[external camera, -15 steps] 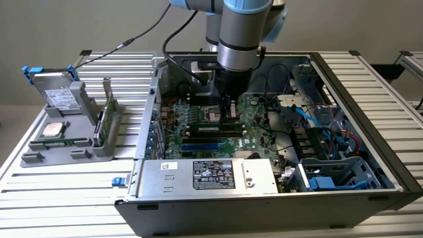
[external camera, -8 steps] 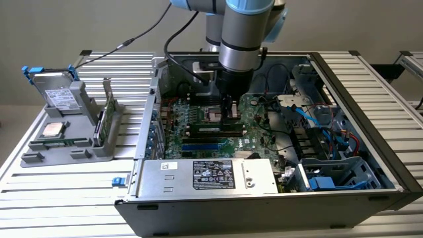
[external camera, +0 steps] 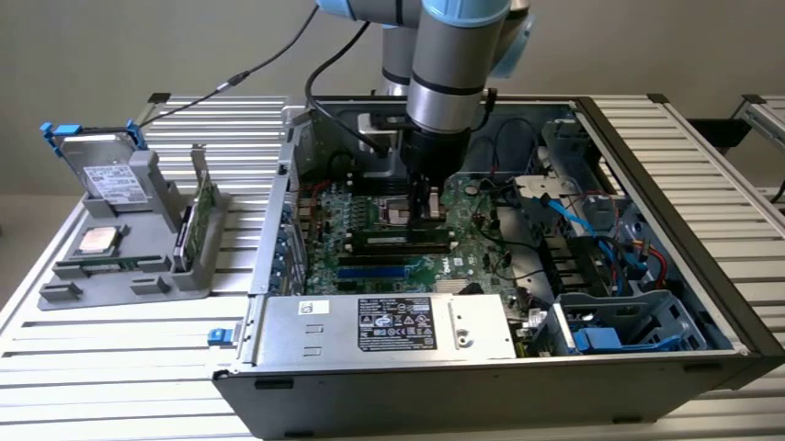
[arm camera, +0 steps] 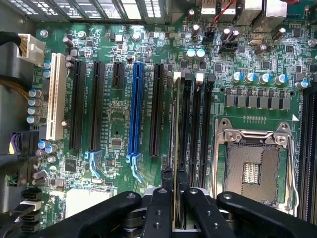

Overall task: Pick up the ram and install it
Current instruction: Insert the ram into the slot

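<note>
Ram edge-on between fingers of the hand

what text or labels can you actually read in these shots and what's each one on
Nothing is clear enough to quote.
power supply sticker: white print and logos on black, too small to read.
hard drive label: blurred, unreadable.
motherboard: tiny white markings, too small to read.
ram: seen edge-on in the gripper, label side hidden.
</note>
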Controlling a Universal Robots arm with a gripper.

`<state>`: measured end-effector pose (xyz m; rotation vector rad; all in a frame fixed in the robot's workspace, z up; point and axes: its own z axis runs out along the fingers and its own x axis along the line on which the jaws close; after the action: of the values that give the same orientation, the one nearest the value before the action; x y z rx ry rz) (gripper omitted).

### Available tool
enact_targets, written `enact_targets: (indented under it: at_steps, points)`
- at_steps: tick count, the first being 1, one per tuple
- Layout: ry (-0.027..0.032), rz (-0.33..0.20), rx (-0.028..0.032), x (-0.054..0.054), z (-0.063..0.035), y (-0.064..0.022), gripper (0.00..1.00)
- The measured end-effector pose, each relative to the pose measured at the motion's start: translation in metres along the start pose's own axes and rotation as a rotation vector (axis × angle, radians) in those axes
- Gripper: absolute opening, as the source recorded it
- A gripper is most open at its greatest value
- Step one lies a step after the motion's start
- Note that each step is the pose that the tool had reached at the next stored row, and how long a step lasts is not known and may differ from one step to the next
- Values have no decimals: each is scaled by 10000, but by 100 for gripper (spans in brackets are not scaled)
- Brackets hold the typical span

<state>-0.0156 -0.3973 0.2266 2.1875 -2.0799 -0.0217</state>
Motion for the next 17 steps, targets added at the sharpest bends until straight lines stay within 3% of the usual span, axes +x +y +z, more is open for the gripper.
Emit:
enact_targets:
  at_steps: [5,17]
  points:
    - [-2,2,-113,1,-6,-7,14]
    - [-6,13,-132,7,-8,-38,14]
